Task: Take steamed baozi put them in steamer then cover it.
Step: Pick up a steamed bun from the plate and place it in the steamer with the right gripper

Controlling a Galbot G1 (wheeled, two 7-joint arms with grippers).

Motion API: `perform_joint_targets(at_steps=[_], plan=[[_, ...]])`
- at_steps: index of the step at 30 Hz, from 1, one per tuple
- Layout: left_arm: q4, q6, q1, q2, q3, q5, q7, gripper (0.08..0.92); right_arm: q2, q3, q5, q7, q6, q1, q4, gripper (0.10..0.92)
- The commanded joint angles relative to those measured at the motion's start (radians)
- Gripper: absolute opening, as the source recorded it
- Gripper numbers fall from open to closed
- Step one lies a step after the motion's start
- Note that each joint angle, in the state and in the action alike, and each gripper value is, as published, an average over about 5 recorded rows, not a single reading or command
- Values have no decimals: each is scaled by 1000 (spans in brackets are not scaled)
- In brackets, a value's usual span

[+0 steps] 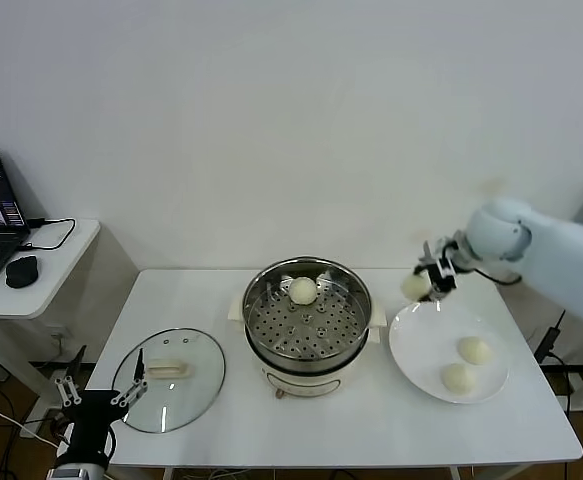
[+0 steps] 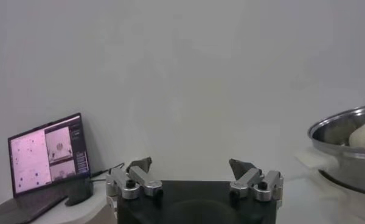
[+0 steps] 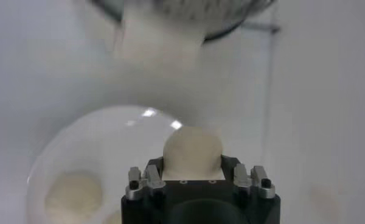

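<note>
- Your right gripper [image 1: 423,283] is clamped on one steamed baozi [image 1: 415,286], held in the air at the right of the head frame, above the upper-left rim of the white plate [image 1: 411,350]. The right wrist view confirms it: the bun [image 3: 191,152] sits pinched between the fingers.
- The steamer [image 1: 307,318] lies to the left of that gripper in the head frame, at centre, lid off. One bun [image 1: 302,290] already rests on the perforated tray, toward the back.
- The move ahead turns on this: carry the held bun leftward over the near rim of the pot and down onto a bare part of the tray, clear of the bun already there.
- Two more buns [image 1: 474,351] wait on the plate, lower right; the right arm is the nearer one to them.
- The cover [image 1: 169,378] lies flat on the table at lower left, handle up.
- Your left gripper [image 1: 101,400] stands wide open and empty, parked at the bottom left, just beside the cover, so it looks the better placed arm for the lid.
</note>
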Motion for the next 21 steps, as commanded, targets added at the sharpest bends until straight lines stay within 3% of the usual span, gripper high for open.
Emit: perform_joint_targets(at_steps=[1, 13, 21], plan=[[-2, -1, 2, -2, 1, 1, -1, 823, 184, -125, 281, 96, -172, 180, 105, 610], [-24, -2, 18, -19, -22, 3, -2, 823, 522, -103, 304, 224, -269, -21, -135, 611], [-31, -5, 29, -33, -30, 7, -4, 823, 619, -83, 280, 238, -274, -117, -250, 611]])
